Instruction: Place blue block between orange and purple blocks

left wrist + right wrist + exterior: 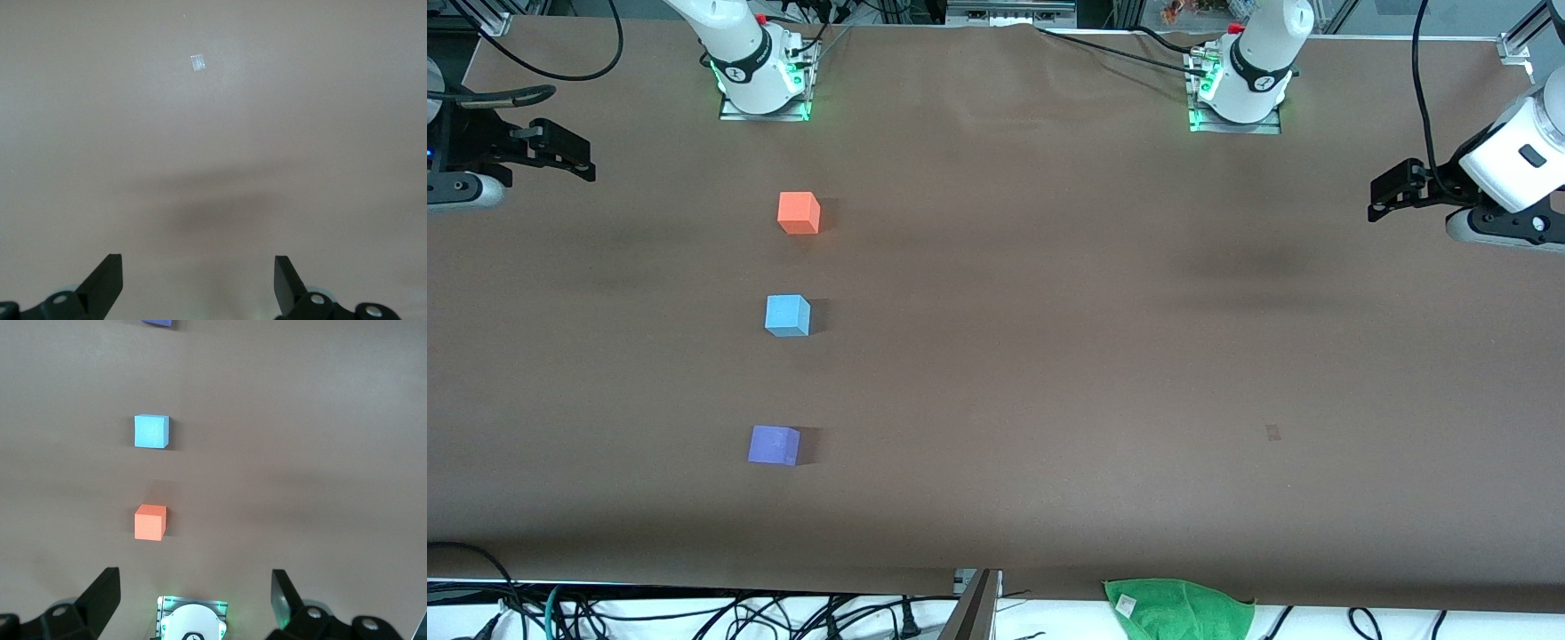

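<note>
Right gripper [574, 160]: jaws spread wide, holding nothing; hangs at about 9 o'clock of the front view, over the table's edge at the right arm's end; waiting.
Orange block [799, 213]: at 12 o'clock from the blue block, farther from the front camera.
Blue block [787, 316]: sits on the table [1049, 356] in line between the other two, touching neither.
Purple block [774, 445]: at 6 o'clock from the blue one, nearest the front camera.
Progress: by my judgement the placement already stands; nothing looks left but confirming.
Block versus tool: blue block lies well apart from both grippers, closer to the right one.
Left gripper [1392, 191]: wide open, empty; at 3 o'clock, over bare table at the left arm's end.
</note>
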